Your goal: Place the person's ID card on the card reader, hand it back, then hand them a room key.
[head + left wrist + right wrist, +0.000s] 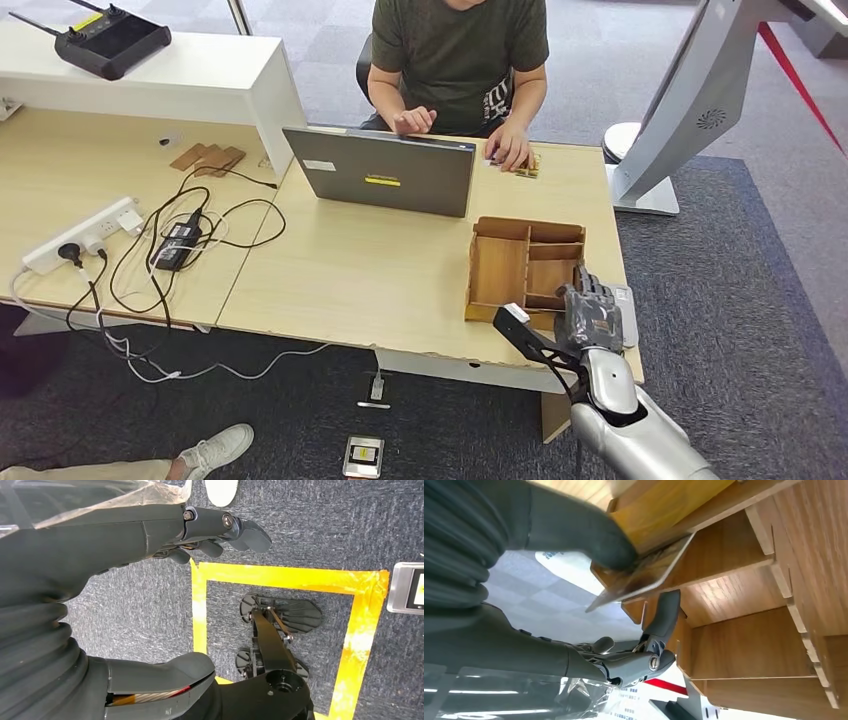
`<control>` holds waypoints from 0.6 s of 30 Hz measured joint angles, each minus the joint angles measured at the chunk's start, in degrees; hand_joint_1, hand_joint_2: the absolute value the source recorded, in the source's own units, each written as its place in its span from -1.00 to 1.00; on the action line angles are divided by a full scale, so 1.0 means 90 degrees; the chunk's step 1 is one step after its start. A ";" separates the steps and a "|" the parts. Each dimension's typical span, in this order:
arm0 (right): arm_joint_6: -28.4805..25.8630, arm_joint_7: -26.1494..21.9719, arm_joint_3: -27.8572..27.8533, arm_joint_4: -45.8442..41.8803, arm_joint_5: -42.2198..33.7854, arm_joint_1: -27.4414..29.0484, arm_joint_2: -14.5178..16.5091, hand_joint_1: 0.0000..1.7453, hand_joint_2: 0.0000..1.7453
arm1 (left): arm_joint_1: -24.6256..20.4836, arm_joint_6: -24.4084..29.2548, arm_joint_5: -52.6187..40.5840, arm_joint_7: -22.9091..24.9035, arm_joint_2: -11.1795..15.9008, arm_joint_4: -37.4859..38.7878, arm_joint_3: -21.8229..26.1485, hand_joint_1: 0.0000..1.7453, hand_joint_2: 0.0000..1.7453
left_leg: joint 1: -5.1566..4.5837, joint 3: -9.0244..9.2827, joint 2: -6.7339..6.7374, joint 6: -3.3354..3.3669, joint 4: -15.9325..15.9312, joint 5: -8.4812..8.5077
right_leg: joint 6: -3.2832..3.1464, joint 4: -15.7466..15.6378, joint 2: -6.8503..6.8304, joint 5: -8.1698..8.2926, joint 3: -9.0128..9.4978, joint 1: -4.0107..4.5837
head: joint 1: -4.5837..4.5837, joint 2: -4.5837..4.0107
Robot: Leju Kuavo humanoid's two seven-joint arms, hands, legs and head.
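Observation:
My right hand [590, 312] is at the desk's front right corner, against the near side of a wooden organizer [525, 265]. A pale flat card reader [626, 318] lies partly under it. In the right wrist view the thumb [584, 535] and a finger pinch a thin glossy card [644, 575] against the organizer's edge [744, 615]. I cannot read the card's face. The person [455, 50] sits across the desk, one hand on the laptop, the other on small colourful cards [525, 165]. My left hand [125, 535] hangs over the floor, fingers apart, holding nothing.
An open laptop [385, 170] stands mid-desk. A power strip with tangled cables [85, 235] lies on the left. A white shelf holds a black controller [110, 40]. A grey stand [690, 100] rises at the right. A small device [362, 456] and a shoe [215, 450] are on the floor.

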 joint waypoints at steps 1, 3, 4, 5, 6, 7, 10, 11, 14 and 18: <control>0.0005 0.0002 0.0009 0.0019 -0.0006 -0.0015 0.0002 1.00 1.00 | -0.0002 0.0001 -0.0001 0.0000 0.0000 0.0000 0.0000 -1.00 1.00 | 0.0000 0.0000 0.0000 0.0000 0.0000 0.0000 | 0.0000 0.0000 0.0000 0.0000 0.0000 0.0000 | 0.0002 0.0000; 0.0010 0.0004 0.0026 0.0050 -0.0011 -0.0033 0.0005 1.00 1.00 | -0.0002 0.0002 -0.0001 0.0000 0.0000 0.0000 0.0000 -1.00 1.00 | 0.0000 0.0001 0.0000 0.0000 0.0000 0.0000 | 0.0000 0.0000 0.0000 0.0000 0.0001 0.0000 | 0.0000 0.0000; 0.0009 0.0004 0.0034 0.0061 -0.0010 -0.0038 0.0007 1.00 1.00 | -0.0001 0.0002 -0.0001 0.0000 0.0000 0.0000 0.0000 -1.00 1.00 | 0.0000 0.0001 0.0000 0.0000 0.0000 0.0000 | 0.0000 0.0000 0.0000 0.0000 0.0001 0.0000 | 0.0000 0.0000; 0.0006 0.0006 0.0041 0.0070 -0.0002 -0.0044 0.0008 0.98 1.00 | -0.0001 0.0002 0.0000 0.0000 0.0000 0.0000 0.0000 -1.00 1.00 | 0.0000 0.0001 0.0000 0.0000 0.0000 0.0000 | 0.0000 0.0000 0.0000 0.0000 0.0001 0.0000 | -0.0001 0.0000; 0.0001 0.0011 0.0046 0.0079 0.0015 -0.0048 0.0009 0.97 1.00 | -0.0002 0.0002 0.0001 0.0000 0.0000 0.0000 0.0000 -1.00 1.00 | 0.0000 0.0001 0.0000 0.0000 0.0000 0.0000 | 0.0000 0.0000 0.0000 0.0000 0.0001 0.0000 | 0.0000 0.0000; -0.0006 0.0025 0.0053 0.0087 0.0050 -0.0052 0.0009 0.95 1.00 | -0.0002 0.0002 0.0002 0.0000 0.0000 0.0000 0.0000 -1.00 1.00 | 0.0000 0.0001 0.0000 0.0000 0.0000 0.0000 | 0.0000 0.0000 0.0000 0.0000 0.0001 0.0000 | 0.0000 0.0000; -0.0031 0.0087 0.0076 0.0066 0.0218 -0.0053 0.0008 0.94 1.00 | 0.0004 0.0002 0.0009 0.0000 0.0005 0.0000 0.0000 -1.00 1.00 | 0.0000 0.0000 0.0000 0.0000 0.0000 0.0000 | 0.0000 0.0000 0.0000 0.0000 0.0001 0.0000 | 0.0000 0.0000; -0.0036 0.0107 0.0081 0.0038 0.0268 -0.0052 0.0007 0.94 1.00 | 0.0007 0.0002 0.0012 0.0000 0.0008 0.0000 0.0000 -1.00 1.00 | 0.0000 0.0000 0.0000 0.0000 0.0000 0.0000 | 0.0000 0.0000 0.0000 0.0000 0.0000 0.0000 | 0.0000 0.0000; -0.0041 0.0138 0.0084 -0.0026 0.0336 -0.0053 0.0002 0.94 1.00 | 0.0011 0.0002 0.0016 0.0000 0.0012 0.0000 0.0000 -1.00 1.00 | 0.0000 0.0001 0.0000 0.0000 0.0000 0.0000 | 0.0000 0.0000 0.0000 0.0001 -0.0001 0.0000 | 0.0000 0.0000; -0.0041 0.0138 0.0084 -0.0029 0.0338 -0.0053 0.0001 0.94 1.00 | 0.0011 0.0002 0.0016 0.0000 0.0012 0.0000 0.0000 -1.00 1.00 | 0.0000 0.0001 0.0000 0.0000 0.0000 0.0000 | 0.0000 0.0000 0.0000 0.0001 -0.0001 0.0000 | 0.0000 0.0000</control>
